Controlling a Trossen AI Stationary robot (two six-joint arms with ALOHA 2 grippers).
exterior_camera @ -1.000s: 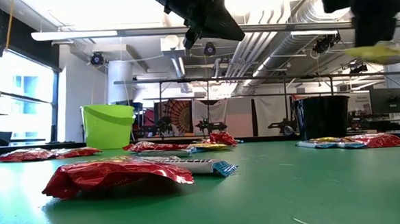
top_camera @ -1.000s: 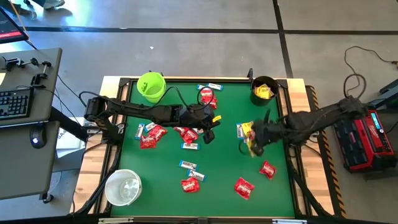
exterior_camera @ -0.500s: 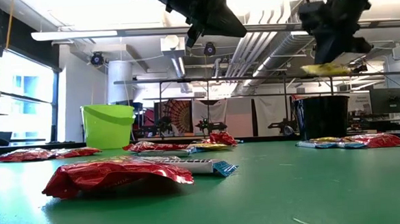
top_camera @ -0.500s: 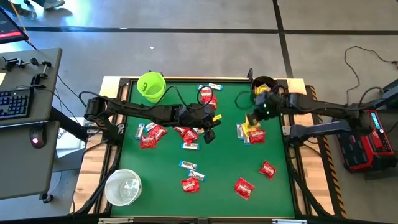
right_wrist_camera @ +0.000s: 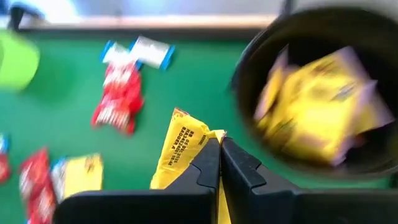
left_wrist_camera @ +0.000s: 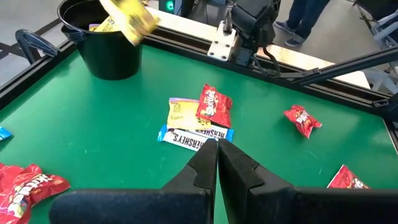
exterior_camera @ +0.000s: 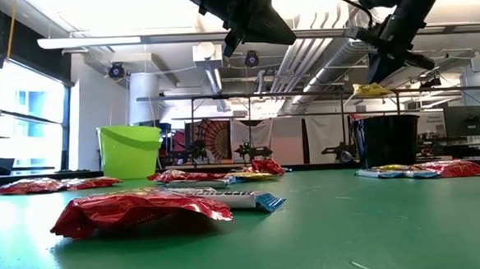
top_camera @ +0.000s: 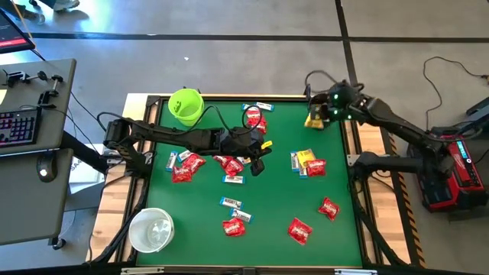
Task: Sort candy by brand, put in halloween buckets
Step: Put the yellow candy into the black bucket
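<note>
My right gripper (top_camera: pixel 315 121) is shut on a yellow packet (right_wrist_camera: pixel 181 149) in the air, at the rim of the black bucket (right_wrist_camera: pixel 311 93), which holds more yellow packets. In the low view the packet (exterior_camera: pixel 373 89) hangs just above that bucket (exterior_camera: pixel 386 139). My left gripper (top_camera: pixel 256 166) hovers shut and empty over the middle of the table, its fingers (left_wrist_camera: pixel 205 163) closed together. Red packets (top_camera: pixel 299 229), a yellow packet (top_camera: pixel 305 158) and white-and-blue bars (top_camera: pixel 231 203) lie flat on the green mat. The lime green bucket (top_camera: pixel 186 105) stands far left, the white bucket (top_camera: pixel 151 229) near left. My right gripper pinches the yellow packet by one edge (right_wrist_camera: pixel 208 144) between its two fingers. The fingers slant down from the table's right side. The packet sticks out beyond the fingertips, lifted clear of the table and tilted, beside the black bucket's rim.
A raised black frame (top_camera: pixel 229 98) runs round the green mat. A pile of red packets and bars (top_camera: pixel 229 163) lies under the left arm. A desk with a keyboard (top_camera: pixel 19 126) stands left of the table, and a red case (top_camera: pixel 447 172) on the floor at the right.
My right gripper, shut on the yellow packet, has swung from the table's right middle toward the far right corner and up to the black bucket, turning its wrist on the way. The packet rode along, clear of the table.
</note>
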